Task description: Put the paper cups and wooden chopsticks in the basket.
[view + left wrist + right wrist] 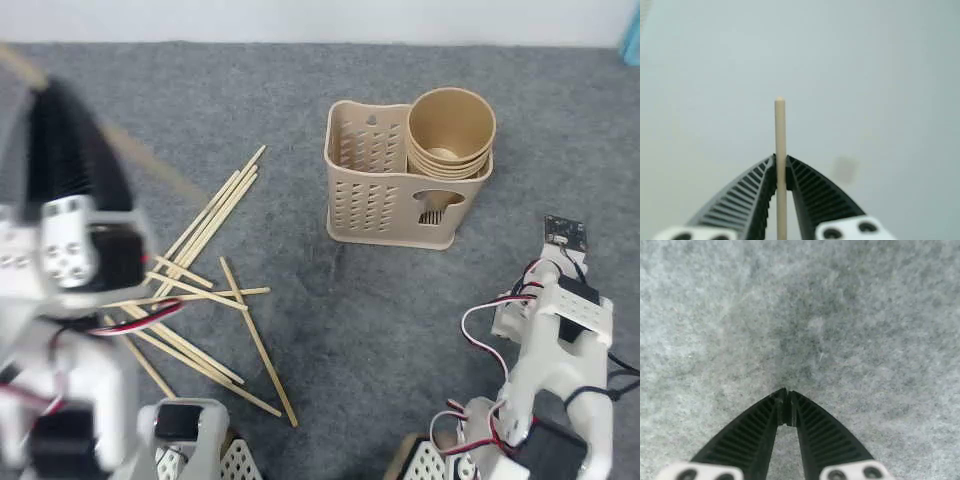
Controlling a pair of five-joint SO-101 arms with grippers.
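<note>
My left gripper (780, 159) is clamped on a single wooden chopstick (780, 135), which stands up past the ribbed black fingers (747, 192) against a plain pale wall. From the high view, my left arm (75, 250) is raised above the left edge of the grey felt surface (330, 330).

My right gripper (785, 392) is pressed closed on nothing, its tips meeting just above bare felt. My right arm (560, 330) sits low by the near right corner.

The beige perforated basket (370, 210) stands upright toward the far edge, a little right of the middle. A stack of nested paper cups (452, 125) fills its right compartment, their rims rising above the basket's wall.

The loose chopsticks (212, 212) lie scattered flat on the left half of the surface, well apart from the basket. Several lie side by side on a diagonal pointing toward the basket's left side, and others cross one another nearer the near edge.

A white wall (300, 20) runs along the far edge of the felt.
</note>
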